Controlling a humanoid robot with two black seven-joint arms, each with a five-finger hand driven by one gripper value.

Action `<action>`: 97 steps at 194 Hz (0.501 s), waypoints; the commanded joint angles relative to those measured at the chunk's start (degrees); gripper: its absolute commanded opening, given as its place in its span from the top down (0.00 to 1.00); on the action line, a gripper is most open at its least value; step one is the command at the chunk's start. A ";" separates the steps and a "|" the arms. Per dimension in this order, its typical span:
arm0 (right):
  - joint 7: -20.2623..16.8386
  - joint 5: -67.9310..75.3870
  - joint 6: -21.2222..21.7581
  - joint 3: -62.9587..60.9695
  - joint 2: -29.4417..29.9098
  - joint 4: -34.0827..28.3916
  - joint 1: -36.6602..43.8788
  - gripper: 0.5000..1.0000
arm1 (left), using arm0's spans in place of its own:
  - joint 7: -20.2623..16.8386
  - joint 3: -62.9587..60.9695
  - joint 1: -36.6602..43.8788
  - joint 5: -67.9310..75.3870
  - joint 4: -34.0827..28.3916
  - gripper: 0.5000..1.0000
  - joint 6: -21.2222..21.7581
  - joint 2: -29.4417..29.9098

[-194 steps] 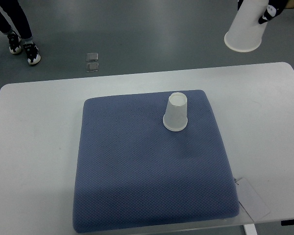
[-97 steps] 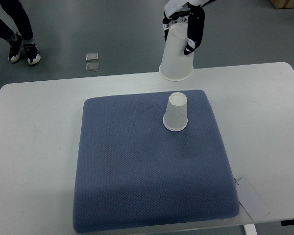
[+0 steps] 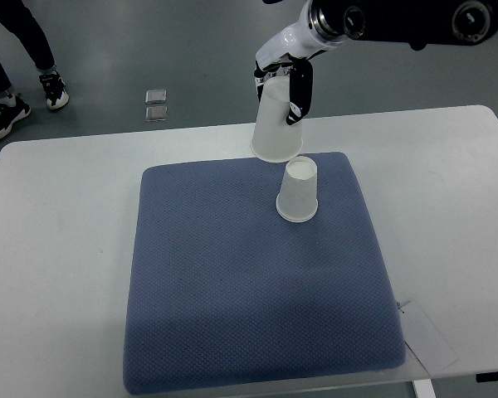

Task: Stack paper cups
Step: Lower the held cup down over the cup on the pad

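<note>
The right hand (image 3: 284, 76) grips an upside-down paper cup (image 3: 276, 123), fingers wrapped around its upper part, and it has swung in from the far right over the last second, now lower and a touch further left than half a second ago. The held cup's open rim hangs over the far edge of the blue cushion (image 3: 232, 282), just beside and up-left of the second paper cup (image 3: 298, 191), which stands mouth-down on the cushion exactly where it was. The two cups are apart, not yet nested. The cushion lies on the white tabletop (image 3: 58, 249). On the floor, a person's shoes (image 3: 8, 116) have shifted.
</note>
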State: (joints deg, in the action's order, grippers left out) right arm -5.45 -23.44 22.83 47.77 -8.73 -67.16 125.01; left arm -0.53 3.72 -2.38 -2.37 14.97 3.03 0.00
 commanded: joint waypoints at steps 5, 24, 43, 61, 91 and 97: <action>0.00 -0.20 -0.24 0.30 -0.15 0.01 -1.70 0.72 | 0.00 -0.03 0.01 0.08 -0.02 0.00 -0.05 0.00; 0.00 -0.20 -1.73 1.45 -0.15 0.01 -2.75 0.72 | 0.00 -0.03 0.01 0.08 -0.02 0.00 0.04 0.00; 0.00 -0.20 -2.52 2.06 -0.15 0.01 -3.72 0.72 | 0.00 -0.03 0.01 0.08 -0.02 0.00 -0.05 0.00; 0.00 -0.29 -2.61 2.15 -0.24 0.01 -4.33 0.72 | 0.00 0.05 0.01 -0.01 -0.02 0.00 0.04 0.00; 0.00 -0.38 -3.23 2.24 -0.50 0.10 -5.21 0.72 | 0.00 0.05 0.01 0.08 -0.02 0.00 0.04 0.00; 0.00 -0.47 -3.32 2.24 -0.41 0.01 -5.30 0.72 | 0.00 0.05 0.01 -0.01 -0.02 0.00 0.04 0.00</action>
State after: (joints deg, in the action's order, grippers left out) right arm -5.45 -23.82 19.88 49.99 -9.15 -67.10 120.25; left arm -0.53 3.78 -2.38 -2.28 14.94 3.02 0.00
